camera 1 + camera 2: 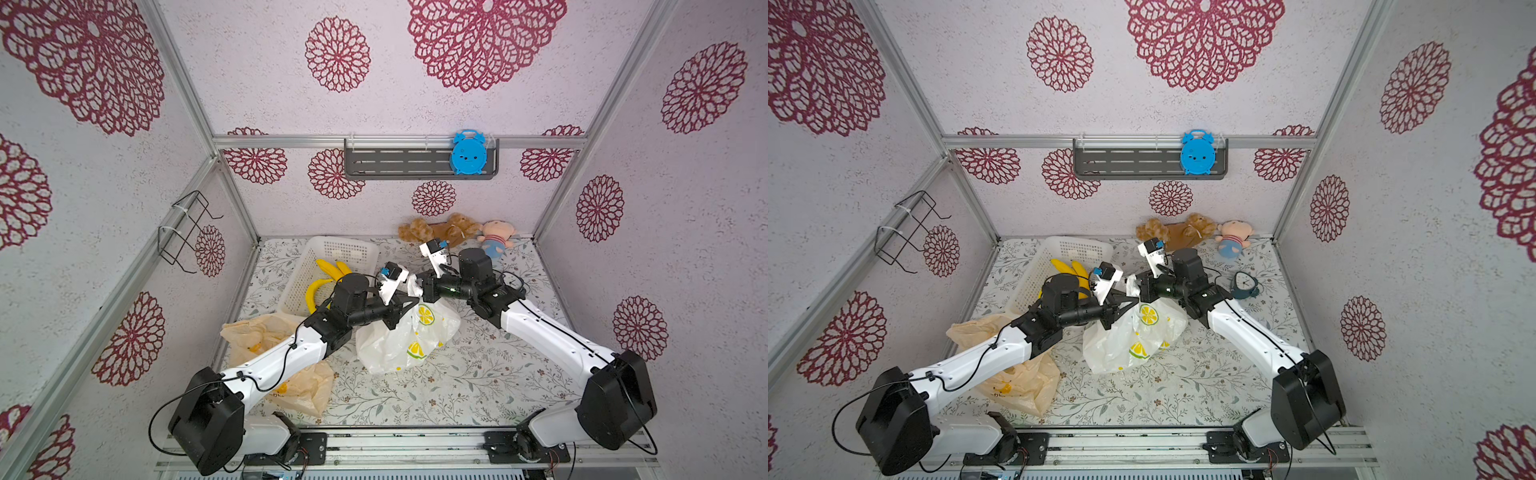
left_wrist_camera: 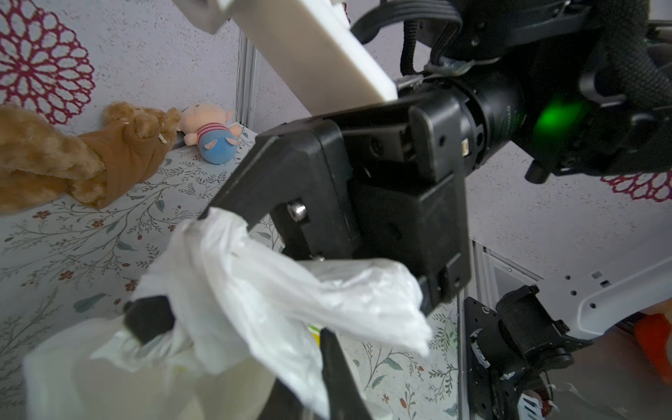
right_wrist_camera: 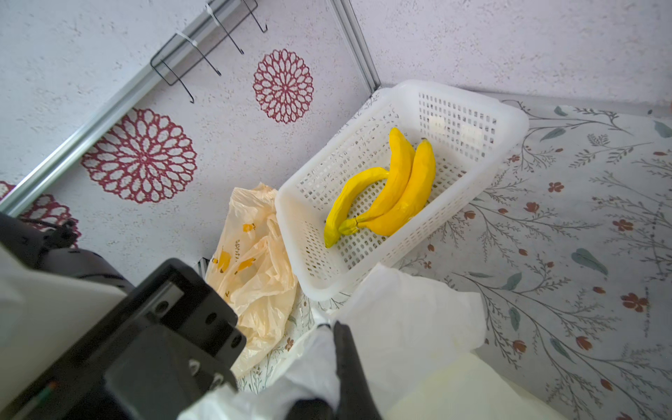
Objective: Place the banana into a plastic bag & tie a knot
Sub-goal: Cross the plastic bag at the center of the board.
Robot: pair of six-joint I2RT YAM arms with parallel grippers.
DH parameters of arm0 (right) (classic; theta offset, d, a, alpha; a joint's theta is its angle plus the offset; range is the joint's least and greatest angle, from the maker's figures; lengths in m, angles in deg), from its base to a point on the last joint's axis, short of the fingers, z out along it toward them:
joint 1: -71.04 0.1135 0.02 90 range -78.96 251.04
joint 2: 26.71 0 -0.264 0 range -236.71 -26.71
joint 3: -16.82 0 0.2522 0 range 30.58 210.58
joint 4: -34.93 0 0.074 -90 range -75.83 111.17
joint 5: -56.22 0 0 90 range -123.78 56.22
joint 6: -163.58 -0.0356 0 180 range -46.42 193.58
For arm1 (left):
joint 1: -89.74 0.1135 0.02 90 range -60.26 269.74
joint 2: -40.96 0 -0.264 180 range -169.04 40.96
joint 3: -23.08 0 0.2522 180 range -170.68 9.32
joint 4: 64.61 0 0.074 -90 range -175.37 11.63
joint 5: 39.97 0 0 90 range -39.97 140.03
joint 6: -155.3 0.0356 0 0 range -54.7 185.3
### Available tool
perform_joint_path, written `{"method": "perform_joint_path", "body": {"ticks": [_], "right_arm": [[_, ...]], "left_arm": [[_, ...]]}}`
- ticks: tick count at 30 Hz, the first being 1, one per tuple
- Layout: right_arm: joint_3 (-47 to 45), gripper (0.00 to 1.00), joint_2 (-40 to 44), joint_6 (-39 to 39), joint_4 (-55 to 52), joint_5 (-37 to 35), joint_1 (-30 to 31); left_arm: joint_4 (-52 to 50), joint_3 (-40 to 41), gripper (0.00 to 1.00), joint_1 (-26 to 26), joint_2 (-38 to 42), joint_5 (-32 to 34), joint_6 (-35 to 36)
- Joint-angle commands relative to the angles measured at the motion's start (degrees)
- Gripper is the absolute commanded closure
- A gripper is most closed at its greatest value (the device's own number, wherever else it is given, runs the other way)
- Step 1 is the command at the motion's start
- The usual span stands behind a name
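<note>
A white plastic bag (image 1: 399, 345) printed with lemon slices lies mid-table, seen in both top views. My right gripper (image 1: 417, 286) is shut on a twisted strip of the bag's top (image 2: 272, 291); its fingertip (image 2: 209, 218) pinches the plastic. My left gripper (image 1: 409, 300) meets it from the other side. Its fingers (image 2: 149, 320) stand apart, with the strip draped between them. Three yellow bananas (image 3: 396, 185) lie in the white basket (image 3: 472, 109). Whether a banana is inside the bag is hidden.
A crumpled beige bag (image 1: 257, 332) lies under my left arm beside the basket (image 1: 349, 249). A brown plush bear (image 1: 440, 230) and a doll (image 1: 494, 239) rest against the back wall. A small clock (image 1: 1244, 284) sits behind my right arm.
</note>
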Motion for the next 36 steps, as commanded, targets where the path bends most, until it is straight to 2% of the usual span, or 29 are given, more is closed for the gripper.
{"method": "perform_joint_path", "body": {"ticks": [1,6,14,25,30,33,36], "right_arm": [[0.32,1.0,3.61,-2.57,9.86,4.75,-1.23],[-1.18,1.0,2.69,-5.53,17.05,11.45,-2.78],[-3.1,1.0,0.89,-7.84,22.7,16.53,-2.83],[-3.52,1.0,-0.4,-6.61,23.25,16.5,-2.88],[-3.3,1.0,-0.71,-5.66,22.5,16.73,-2.87],[-3.39,1.0,-0.58,-5.14,22.11,16.72,-2.83],[-3.48,1.0,-0.53,-4.97,21.96,16.93,-2.87]], "left_arm": [[1.98,1.66,0.71,-2.23,-0.93,1.66,0.49],[5.77,4.88,0.49,-2.81,-0.36,2.75,-0.73],[5.67,8.18,0.41,-2.79,3.62,4.63,-0.66],[-3.75,9.54,0.3,-2.77,15.29,4.53,-1.65],[-11.04,8.11,0.29,-2.73,20.26,9.8,-0.07],[-12.7,7.4,0.27,-2.5,22.66,16.04,-0.06],[-14.87,4.29,0.25,-2.31,21.38,22.15,1.06]]}}
